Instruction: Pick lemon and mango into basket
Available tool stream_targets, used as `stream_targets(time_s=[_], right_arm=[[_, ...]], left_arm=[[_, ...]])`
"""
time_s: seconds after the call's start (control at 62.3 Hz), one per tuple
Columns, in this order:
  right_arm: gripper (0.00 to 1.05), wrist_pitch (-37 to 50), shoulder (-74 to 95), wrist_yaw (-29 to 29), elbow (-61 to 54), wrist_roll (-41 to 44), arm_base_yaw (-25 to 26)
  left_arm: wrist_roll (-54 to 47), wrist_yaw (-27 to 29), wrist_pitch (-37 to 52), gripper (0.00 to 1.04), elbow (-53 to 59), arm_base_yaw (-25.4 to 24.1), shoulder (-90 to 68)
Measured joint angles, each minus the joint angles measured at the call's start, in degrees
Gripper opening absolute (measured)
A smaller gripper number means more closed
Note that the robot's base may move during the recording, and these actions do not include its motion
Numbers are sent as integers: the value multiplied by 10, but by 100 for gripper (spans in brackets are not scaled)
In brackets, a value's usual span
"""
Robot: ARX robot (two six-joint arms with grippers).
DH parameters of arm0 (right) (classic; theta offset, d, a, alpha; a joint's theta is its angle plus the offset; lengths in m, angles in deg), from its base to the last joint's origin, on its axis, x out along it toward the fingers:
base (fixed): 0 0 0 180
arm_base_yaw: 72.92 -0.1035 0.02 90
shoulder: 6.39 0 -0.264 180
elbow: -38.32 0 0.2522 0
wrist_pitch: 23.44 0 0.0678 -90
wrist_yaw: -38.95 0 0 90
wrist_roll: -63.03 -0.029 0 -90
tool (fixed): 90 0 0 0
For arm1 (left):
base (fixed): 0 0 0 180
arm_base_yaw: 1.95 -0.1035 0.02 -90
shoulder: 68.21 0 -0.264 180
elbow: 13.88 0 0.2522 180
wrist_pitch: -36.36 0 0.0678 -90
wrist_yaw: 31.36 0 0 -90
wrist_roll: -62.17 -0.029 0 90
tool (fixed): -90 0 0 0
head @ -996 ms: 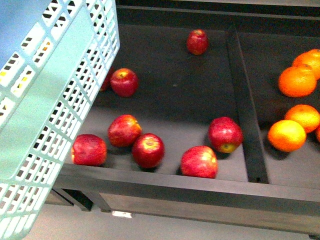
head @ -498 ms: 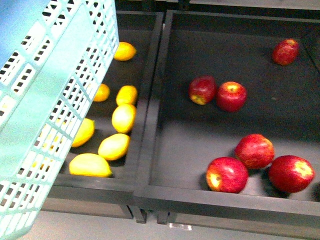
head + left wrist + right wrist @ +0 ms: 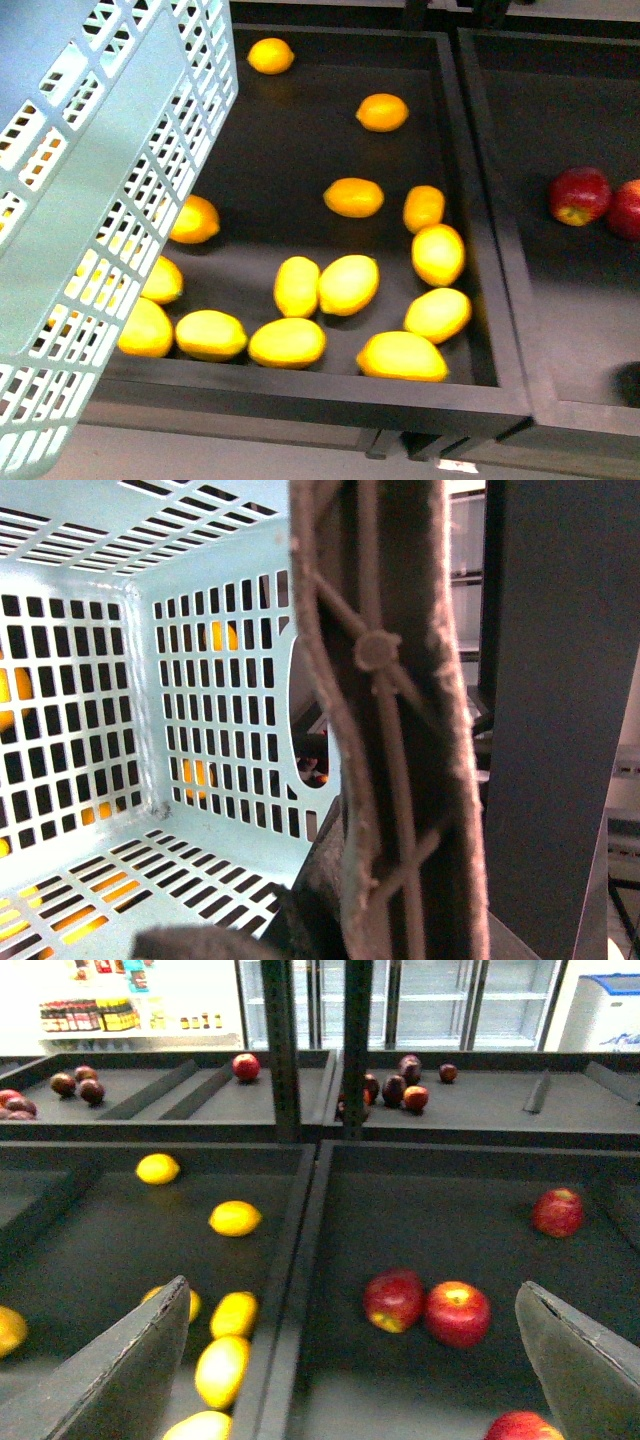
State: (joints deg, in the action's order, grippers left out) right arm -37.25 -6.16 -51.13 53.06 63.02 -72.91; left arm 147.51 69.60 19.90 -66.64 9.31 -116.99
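Observation:
The pale blue slatted basket [image 3: 100,200] fills the left of the front view, tilted over a black bin's left end. My left gripper [image 3: 330,900] is shut on its rim, one padded finger [image 3: 390,730] close before the wrist camera; the basket's inside [image 3: 200,630] is bare. Several bright yellow lemons lie in the bin, one [image 3: 348,284] near its middle and one [image 3: 222,1370] in the right wrist view. Deeper orange-yellow ovals [image 3: 353,197] lie further back; I cannot tell whether any is the mango. My right gripper [image 3: 355,1380] hangs open over the wall between two bins, holding nothing.
A black divider [image 3: 485,200] separates the lemon bin from a bin of red apples [image 3: 579,195], also shown from the right wrist [image 3: 458,1313]. Behind are more black bins with dark red fruit [image 3: 400,1085] and glass-door fridges.
The front view has swung left along the bins, from apples and oranges to the lemon bin. The basket keeps its place in the frame.

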Motion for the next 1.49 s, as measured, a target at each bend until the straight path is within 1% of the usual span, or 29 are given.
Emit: stream_targets(time_s=[0.289, 0.434, 0.562, 0.674, 0.69, 0.723, 0.771, 0.787, 0.803, 0.851, 0.883, 1.012, 1.188, 1.317, 1.493], right_arm=[[96, 0, -1, 2, 0, 0, 0], [96, 0, 0, 5, 0, 0, 0], [96, 0, -1, 3, 0, 0, 0], [96, 0, -1, 3, 0, 0, 0], [96, 0, -1, 3, 0, 0, 0], [96, 0, -1, 3, 0, 0, 0], [96, 0, -1, 1, 0, 0, 0], [96, 0, -1, 1, 0, 0, 0], [96, 0, -1, 1, 0, 0, 0], [96, 0, -1, 1, 0, 0, 0], [96, 0, -1, 1, 0, 0, 0], [96, 0, -1, 1, 0, 0, 0], [96, 0, -1, 1, 0, 0, 0], [96, 0, -1, 1, 0, 0, 0], [96, 0, -1, 1, 0, 0, 0]], left_arm=[[-2, 0, 0, 5, 0, 0, 0], [-11, 20, 0, 5, 0, -5, 0], [-8, 0, 0, 5, 0, -2, 0], [-4, -2, 0, 5, 0, -1, 0], [-6, -2, -3, 5, -2, -1, -1], [-25, -1, -46, 5, -19, 1, -9], [-87, 1, -127, 5, -60, 12, -35], [-93, 1, -139, 5, -68, 15, -41], [-127, 2, -156, 5, -80, 21, -53], [-198, -5, -162, 5, -101, 43, -96], [-215, -7, -150, 5, -107, 58, -128], [-221, -7, -104, 5, -134, 95, -210], [-204, -73, -28, 5, -200, 162, -307], [-188, -111, 0, 5, -221, 204, -338], [-191, -119, 17, 5, -223, 232, -339]])
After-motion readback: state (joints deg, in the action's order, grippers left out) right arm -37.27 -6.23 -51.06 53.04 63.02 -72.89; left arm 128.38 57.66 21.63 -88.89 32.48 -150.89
